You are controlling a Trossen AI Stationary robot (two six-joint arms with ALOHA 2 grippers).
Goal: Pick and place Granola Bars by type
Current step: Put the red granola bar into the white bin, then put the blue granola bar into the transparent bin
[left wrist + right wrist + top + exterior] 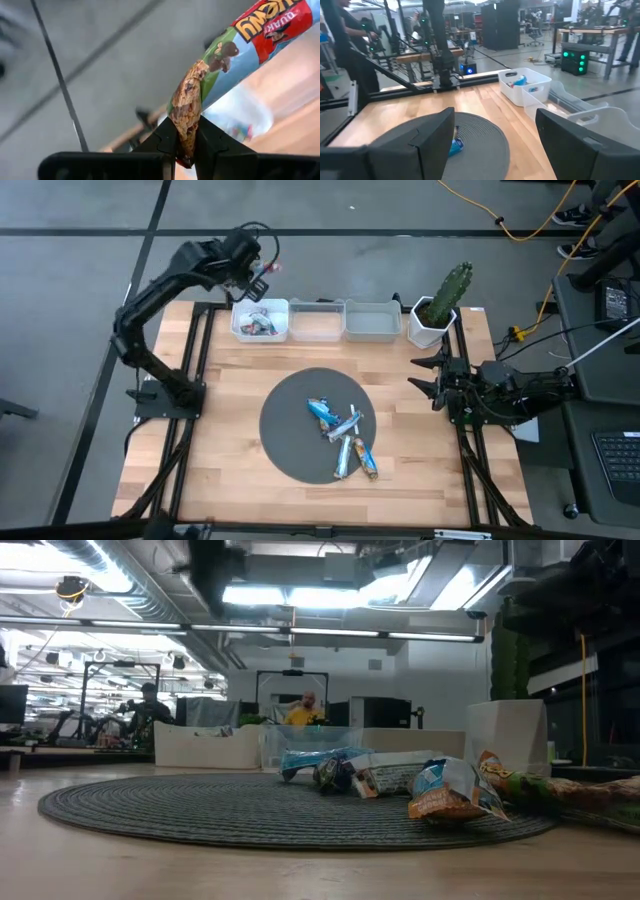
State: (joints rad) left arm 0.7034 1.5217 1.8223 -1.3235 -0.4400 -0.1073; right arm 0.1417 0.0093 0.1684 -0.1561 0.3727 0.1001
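Observation:
My left gripper [256, 272] is raised over the far-left bin [261, 320] and is shut on a granola bar [260, 35] with a blue, green and red wrapper. Several more bars, blue [320, 412] and silver [346, 457], lie in a loose pile on the round grey mat [290, 442]; in the low view the pile [340, 772] sits mid-mat, with one bar [450, 792] nearer. The far-left bin holds a few bars [257, 326]. My right gripper [424, 376] waits open at the table's right edge, level with the mat [480, 132]. My left gripper pinches the bar's crimped end [186, 107] between its two fingers. The fingers [165, 140] close on either side of the flattened foil seal. The bar's body [250, 42] sticks out beyond the fingertips, lifted clear of everything, above the bin [245, 112].
One white and two clear bins stand in a row along the far edge, the right [373, 320] one next to a white pot with a cactus [440, 308]. Bare wood lies around the mat on the near and left sides. People and benches show in the room behind [300, 710].

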